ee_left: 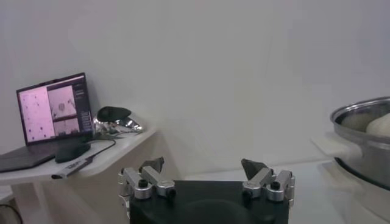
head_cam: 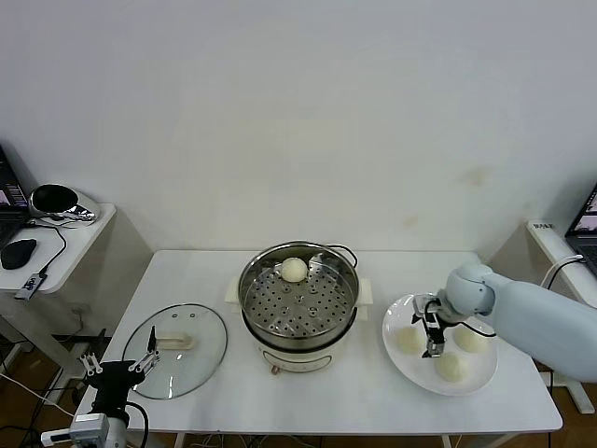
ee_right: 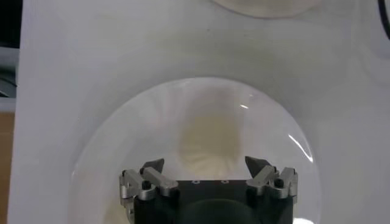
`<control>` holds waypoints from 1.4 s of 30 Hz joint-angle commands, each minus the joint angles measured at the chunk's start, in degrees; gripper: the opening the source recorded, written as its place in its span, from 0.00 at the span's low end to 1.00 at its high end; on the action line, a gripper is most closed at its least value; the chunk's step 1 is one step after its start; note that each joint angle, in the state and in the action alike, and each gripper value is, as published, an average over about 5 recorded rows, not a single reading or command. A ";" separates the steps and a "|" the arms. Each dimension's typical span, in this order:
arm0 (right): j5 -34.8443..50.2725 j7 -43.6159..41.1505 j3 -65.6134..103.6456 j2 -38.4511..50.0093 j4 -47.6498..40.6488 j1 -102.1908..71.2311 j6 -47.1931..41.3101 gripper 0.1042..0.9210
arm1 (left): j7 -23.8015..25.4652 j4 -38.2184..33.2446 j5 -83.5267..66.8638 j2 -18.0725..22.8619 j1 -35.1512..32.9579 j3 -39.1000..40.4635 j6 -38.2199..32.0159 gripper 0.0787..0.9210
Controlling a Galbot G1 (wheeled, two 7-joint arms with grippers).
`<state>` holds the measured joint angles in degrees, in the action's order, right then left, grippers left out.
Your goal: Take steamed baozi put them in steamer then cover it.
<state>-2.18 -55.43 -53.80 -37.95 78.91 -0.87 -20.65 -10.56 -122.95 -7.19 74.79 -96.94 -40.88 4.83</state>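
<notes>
One baozi sits in steamer; right pincer hides plate centre.

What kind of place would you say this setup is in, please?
Probably a robotics lab or test room, not a home kitchen: a bare white wall, a white table holding only the steamer, its cover and a plate of baozi, and a side desk with a laptop.

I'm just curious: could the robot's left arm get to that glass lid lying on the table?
Probably yes. The left gripper hangs open at the table's front left corner, right by the cover, which lies flat with nothing on it or between them.
</notes>
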 commanded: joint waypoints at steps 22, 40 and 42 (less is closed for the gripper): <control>6.38 -4.58 -4.16 7.56 6.91 16.35 0.95 0.51 | 0.05 -0.45 -0.17 -0.44 0.02 0.10 -0.06 0.88; 34.22 3.83 -21.83 -17.49 12.08 45.58 -12.19 0.53 | -0.01 0.65 -1.45 -1.63 2.23 1.00 0.24 0.88; 35.80 5.42 -21.92 -22.29 9.69 43.57 -13.97 0.53 | -0.03 1.00 -1.49 -1.59 2.45 0.94 0.23 0.88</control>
<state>20.36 -55.74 -70.35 -44.31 89.37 36.33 -27.36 -10.60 -122.27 -8.71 73.21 -94.66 -40.01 5.06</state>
